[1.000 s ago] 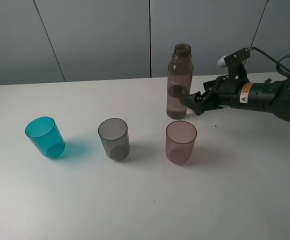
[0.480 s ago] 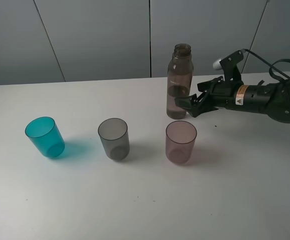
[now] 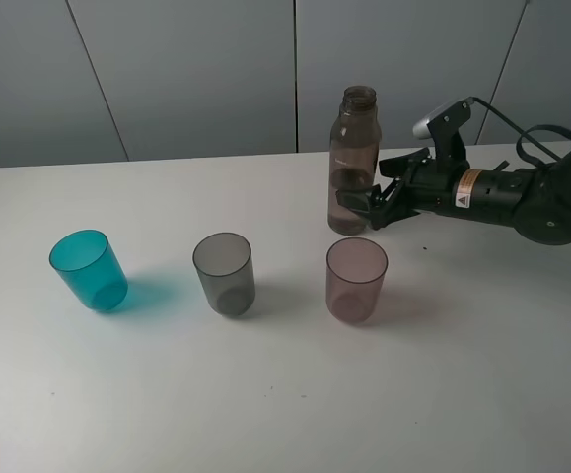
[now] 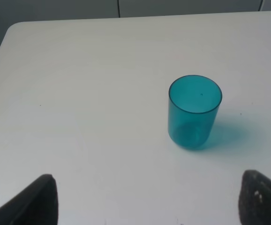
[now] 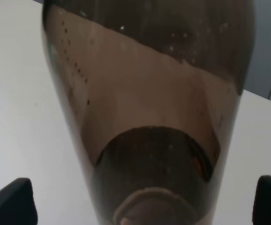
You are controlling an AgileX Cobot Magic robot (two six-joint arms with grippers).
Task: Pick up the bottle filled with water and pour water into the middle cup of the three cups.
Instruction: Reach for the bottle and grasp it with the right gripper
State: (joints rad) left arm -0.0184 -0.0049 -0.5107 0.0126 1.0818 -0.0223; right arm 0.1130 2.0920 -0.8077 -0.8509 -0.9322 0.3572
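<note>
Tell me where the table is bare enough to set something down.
Bare table runs along the near edge, in front of the teal cup, grey cup and mauve cup. Also free: the far-left stretch behind the teal and grey cups. Crowded: around the bottle, flanked by the open right tool, just behind the mauve cup.

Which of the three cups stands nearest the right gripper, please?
The pinkish cup, in front of the bottle; the grey cup and teal cup stand farther left.

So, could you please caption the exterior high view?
Right gripper, jaws open, approaches the upright bottle behind the three cups.
</note>
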